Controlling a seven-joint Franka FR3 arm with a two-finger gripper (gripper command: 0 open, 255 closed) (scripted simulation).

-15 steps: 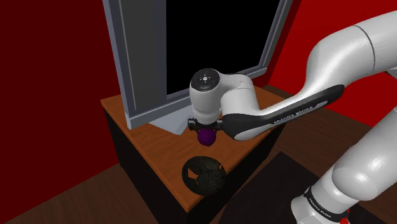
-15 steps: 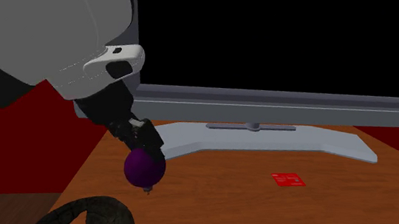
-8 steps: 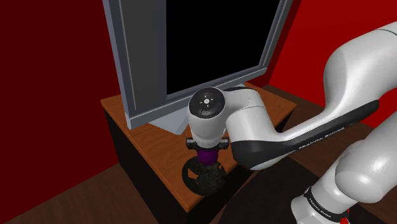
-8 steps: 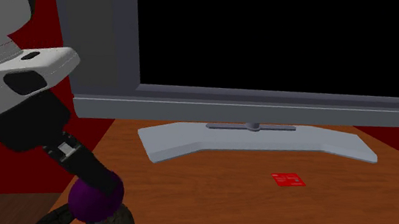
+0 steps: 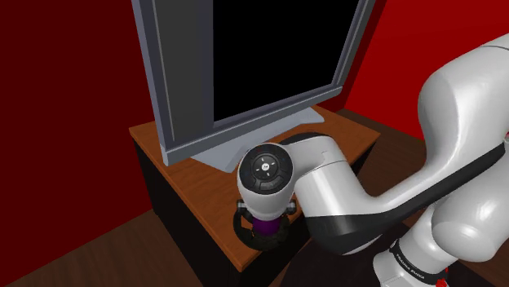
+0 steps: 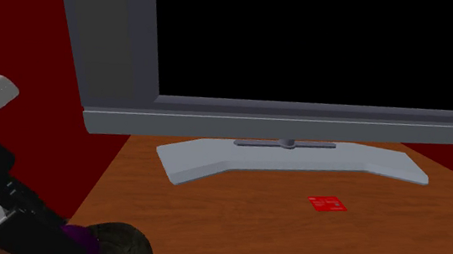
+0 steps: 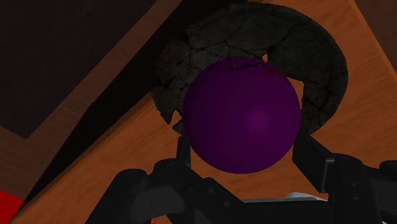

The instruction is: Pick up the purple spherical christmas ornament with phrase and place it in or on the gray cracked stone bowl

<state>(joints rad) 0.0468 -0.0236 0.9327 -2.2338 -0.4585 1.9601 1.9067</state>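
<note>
Two black fingers of the gripper were clamped on either side of a purple ornament, a smooth round ball with some small dark lettering near its far end that I could not read. It hung over the hollow of a dark grey stone bowl, cracked all over and with a ragged rim. Whether the ball touched the stone I could not tell.

From the shoulder view the white arm bent low over the spot, its wrist pointing straight down, with a sliver of purple and the bowl's dark rim peeking out beneath it. The bowl sat close to the edge of a brown wooden table, on the side nearest the robot's stand.

Farther along the tabletop, well apart from the bowl, lay a small red card. Beyond it stood the wide, pale grey base of a large television, grey-framed with a pure black screen. Behind everything rose a deep red wall, and a dark floor lay around the table.
</note>
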